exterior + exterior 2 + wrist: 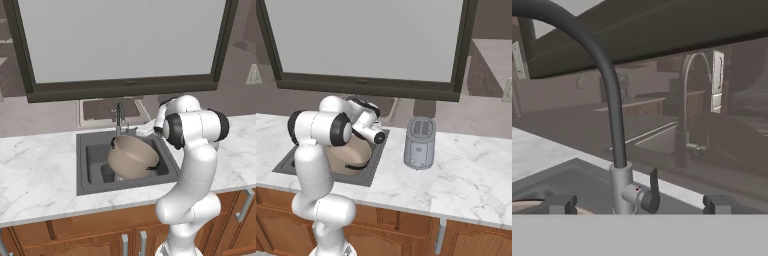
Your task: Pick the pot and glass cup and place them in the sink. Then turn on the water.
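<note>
Sink (85, 150): pot (131, 157) tilted (mouth rightward)

This is a home kitchen: a white marble table (35, 170) over wooden cabinet doors (75, 240) holds a recessed sink (90, 145) with a dark curved faucet (607, 85). A large window (120, 40) rises at 12 o'clock, and a grey toaster (419, 142) stands at 3 o'clock of the sink.
</note>
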Controlling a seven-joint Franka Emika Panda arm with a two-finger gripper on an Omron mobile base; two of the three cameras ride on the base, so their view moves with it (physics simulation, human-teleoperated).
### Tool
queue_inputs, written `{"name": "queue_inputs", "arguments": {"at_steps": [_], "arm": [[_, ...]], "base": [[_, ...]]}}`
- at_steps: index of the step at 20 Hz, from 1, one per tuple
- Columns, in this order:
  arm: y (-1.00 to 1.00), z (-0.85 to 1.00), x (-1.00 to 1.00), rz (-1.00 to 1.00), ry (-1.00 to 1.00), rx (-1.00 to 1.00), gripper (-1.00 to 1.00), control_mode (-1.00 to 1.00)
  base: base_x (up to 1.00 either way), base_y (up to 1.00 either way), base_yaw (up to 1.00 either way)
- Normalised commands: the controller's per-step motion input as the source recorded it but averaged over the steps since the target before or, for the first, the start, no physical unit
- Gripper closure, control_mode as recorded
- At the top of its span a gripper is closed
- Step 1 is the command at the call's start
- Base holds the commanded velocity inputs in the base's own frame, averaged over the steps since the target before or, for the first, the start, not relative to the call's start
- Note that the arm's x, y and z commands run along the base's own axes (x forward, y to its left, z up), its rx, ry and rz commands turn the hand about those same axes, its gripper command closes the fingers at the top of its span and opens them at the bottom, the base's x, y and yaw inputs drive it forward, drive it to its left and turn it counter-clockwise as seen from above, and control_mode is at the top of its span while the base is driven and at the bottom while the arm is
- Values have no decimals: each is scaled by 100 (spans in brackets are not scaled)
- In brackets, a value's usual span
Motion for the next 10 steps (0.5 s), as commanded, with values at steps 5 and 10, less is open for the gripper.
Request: {"name": "queue_inputs", "arguments": {"at_steps": [5, 10], "arm": [[5, -5, 2, 0, 0, 0, -100, -100], [21, -4, 4, 0, 0, 0, -100, -100]], "base": [[0, 0, 0], [0, 0, 0]]}}
